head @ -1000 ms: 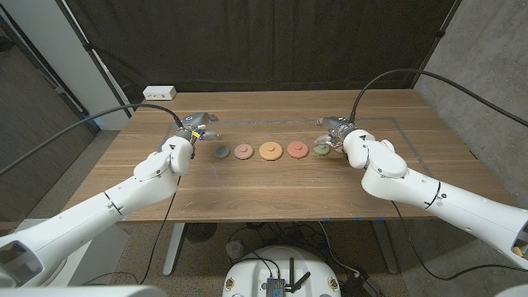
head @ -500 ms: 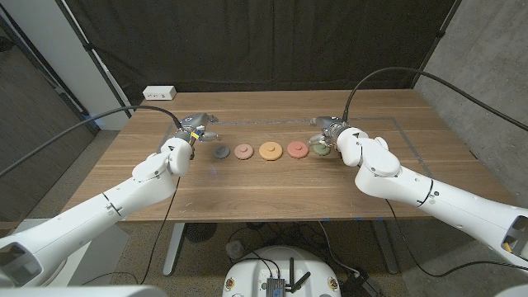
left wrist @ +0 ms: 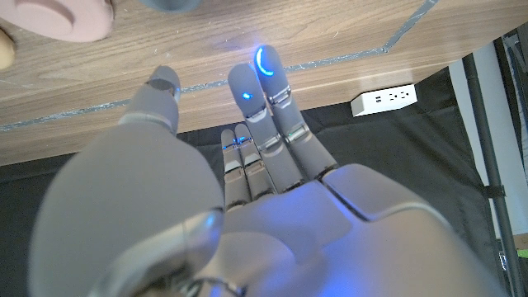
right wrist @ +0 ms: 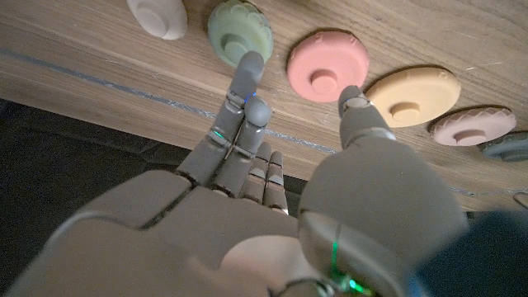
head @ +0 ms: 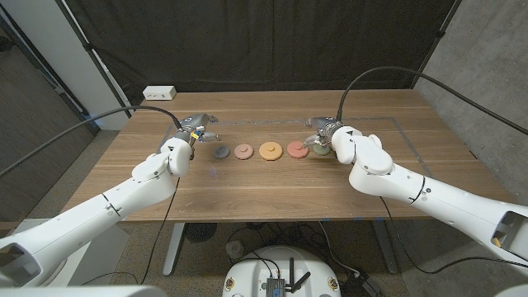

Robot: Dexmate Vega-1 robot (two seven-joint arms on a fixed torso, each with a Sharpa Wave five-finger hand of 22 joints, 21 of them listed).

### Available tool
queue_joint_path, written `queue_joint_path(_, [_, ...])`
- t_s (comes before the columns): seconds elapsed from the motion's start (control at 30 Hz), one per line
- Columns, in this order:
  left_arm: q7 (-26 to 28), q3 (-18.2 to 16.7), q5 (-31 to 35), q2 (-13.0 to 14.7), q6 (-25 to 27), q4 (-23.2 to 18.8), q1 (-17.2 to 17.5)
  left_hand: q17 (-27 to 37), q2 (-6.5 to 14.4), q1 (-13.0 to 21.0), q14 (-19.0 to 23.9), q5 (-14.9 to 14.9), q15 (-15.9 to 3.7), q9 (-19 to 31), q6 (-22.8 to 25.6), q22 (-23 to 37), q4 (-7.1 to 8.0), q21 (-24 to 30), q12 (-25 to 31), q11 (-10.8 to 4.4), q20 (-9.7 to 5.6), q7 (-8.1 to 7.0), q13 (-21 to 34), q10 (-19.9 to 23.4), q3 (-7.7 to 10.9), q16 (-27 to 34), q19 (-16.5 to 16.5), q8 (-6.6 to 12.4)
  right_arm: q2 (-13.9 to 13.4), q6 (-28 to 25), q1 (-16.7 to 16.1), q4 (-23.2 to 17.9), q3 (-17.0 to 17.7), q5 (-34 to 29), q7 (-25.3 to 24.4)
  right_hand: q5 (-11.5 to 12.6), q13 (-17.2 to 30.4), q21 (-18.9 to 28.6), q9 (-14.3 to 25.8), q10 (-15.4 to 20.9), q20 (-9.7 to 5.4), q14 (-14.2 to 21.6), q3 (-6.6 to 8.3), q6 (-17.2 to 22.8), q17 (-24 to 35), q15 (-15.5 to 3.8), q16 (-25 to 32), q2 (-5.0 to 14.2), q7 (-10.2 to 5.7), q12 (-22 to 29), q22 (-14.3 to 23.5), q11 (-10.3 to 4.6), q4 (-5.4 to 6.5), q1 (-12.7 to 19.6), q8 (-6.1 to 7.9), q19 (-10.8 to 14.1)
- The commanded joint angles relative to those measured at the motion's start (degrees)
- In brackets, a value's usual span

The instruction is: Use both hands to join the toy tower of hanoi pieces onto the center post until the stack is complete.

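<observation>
Head view: a row of discs is seen mid-table between the hands. The right hand (head: 323, 136) is nearest the green disc (right wrist: 239, 31), fingertip at its rim, fingers apart, nothing held. The left hand (head: 195, 129) is likewise spread, empty.

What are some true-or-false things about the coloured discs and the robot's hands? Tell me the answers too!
1. The discs lie in a row on the table. True.
2. The discs are already stacked on one another. False: they lie side by side, none on top of another.
3. The right hand reaches to the green disc. True.
4. The left hand holds the orange disc. False: that hand holds nothing, and the orange disc lies in the middle of the row.
</observation>
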Motion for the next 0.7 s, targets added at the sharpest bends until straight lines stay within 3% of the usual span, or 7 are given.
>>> queue_joint_path(0.03, [-0.24,-0.18,0.13,0.23,0.12,-0.39,0.22,0.11,0.5,0.4,-0.36,0.4,-2.95,0.33,-0.03,-0.07,-0.03,0.33,-0.2,-0.25,-5.52,0.26,0.35,0.4,-0.1,0.44,-0.34,-0.02,1.88,-0.97,2.31,1.47,-2.28,-1.48,2.91,-0.2,0.22,0.4,0.05,-0.19,-5.89,-0.12,-0.09,-0.38,0.02,-6.96,0.05,0.77,-0.08,0.19,0.05,0.29,0.0,0.16,-0.17,-0.22])
queue_joint_path(0.7, [-0.03,-0.62,0.08,0.41,0.93,-1.21,0.87,-0.18,0.76,0.34,-0.52,0.48,-2.96,0.35,0.14,-0.67,0.02,1.13,-0.4,-0.26,-5.51,0.23,0.52,0.52,-0.41,0.9,-0.64,-0.12,4.49,-1.65,4.71,4.39,-5.32,-3.91,5.05,-0.15,0.05,2.1,-0.15,-0.67,-5.81,-0.99,-1.46,-0.62,-1.9,-6.95,-0.31,1.23,0.09,0.13,-1.47,0.63,0.09,0.37,0.24,-0.92])
